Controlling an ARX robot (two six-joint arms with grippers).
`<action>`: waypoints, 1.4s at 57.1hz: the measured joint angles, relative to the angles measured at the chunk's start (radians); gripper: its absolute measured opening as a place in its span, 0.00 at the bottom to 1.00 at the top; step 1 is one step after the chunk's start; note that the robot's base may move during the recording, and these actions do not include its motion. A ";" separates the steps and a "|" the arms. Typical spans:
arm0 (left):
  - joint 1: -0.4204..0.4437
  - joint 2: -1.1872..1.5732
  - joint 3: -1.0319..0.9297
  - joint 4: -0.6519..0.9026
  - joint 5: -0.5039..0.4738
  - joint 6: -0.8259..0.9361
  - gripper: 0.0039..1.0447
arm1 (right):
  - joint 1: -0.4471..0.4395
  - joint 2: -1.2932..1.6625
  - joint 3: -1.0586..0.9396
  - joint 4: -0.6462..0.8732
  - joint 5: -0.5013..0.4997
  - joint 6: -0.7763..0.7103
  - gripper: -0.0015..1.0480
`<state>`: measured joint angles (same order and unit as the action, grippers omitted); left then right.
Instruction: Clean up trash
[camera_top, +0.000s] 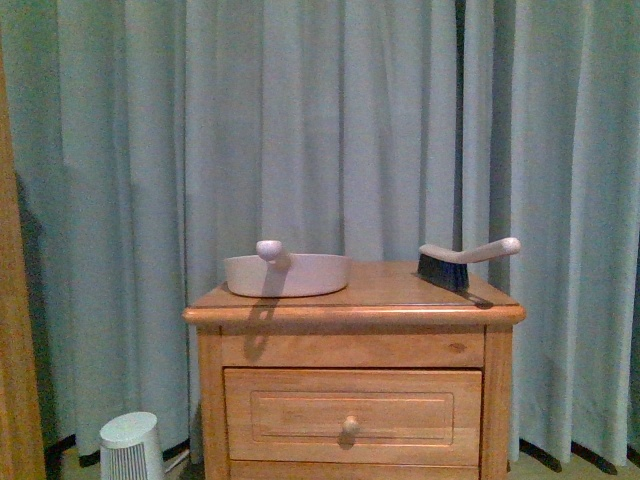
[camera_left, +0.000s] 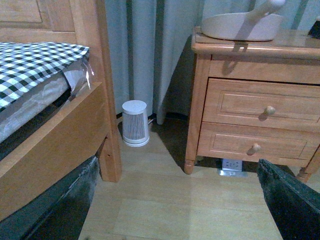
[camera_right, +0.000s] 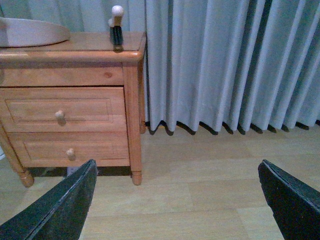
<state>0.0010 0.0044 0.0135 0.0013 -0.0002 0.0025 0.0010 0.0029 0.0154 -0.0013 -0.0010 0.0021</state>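
Observation:
No trash shows in any view. A beige dustpan (camera_top: 288, 272) lies on the wooden nightstand (camera_top: 355, 300), its knobbed handle toward me. A hand brush (camera_top: 462, 260) with dark bristles and a beige handle lies at the top's right end. The dustpan (camera_left: 241, 25) also shows in the left wrist view, and the brush (camera_right: 116, 27) in the right wrist view. My left gripper (camera_left: 182, 200) hangs open over bare wood floor in front of the nightstand. My right gripper (camera_right: 177, 200) is open too, over floor to the right of the nightstand. Neither arm shows in the front view.
A wooden bed frame (camera_left: 95, 75) with a checked black-and-white cover (camera_left: 30, 65) stands left of the nightstand. A small white ribbed appliance (camera_left: 135, 122) sits on the floor between them. Grey curtains (camera_top: 320, 130) hang behind. A white power strip (camera_left: 231, 166) lies under the nightstand.

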 joint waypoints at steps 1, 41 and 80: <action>0.000 0.000 0.000 0.000 0.000 0.000 0.93 | 0.000 0.000 0.000 0.000 0.000 0.000 0.93; 0.000 0.000 0.000 0.000 0.000 0.000 0.93 | 0.000 0.000 0.000 0.000 0.000 0.000 0.93; 0.000 0.000 0.000 -0.002 0.000 0.000 0.93 | 0.000 0.000 0.000 0.000 0.000 0.000 0.93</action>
<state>0.0010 0.0040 0.0135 -0.0002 -0.0002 0.0025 0.0010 0.0029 0.0154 -0.0013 -0.0010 0.0021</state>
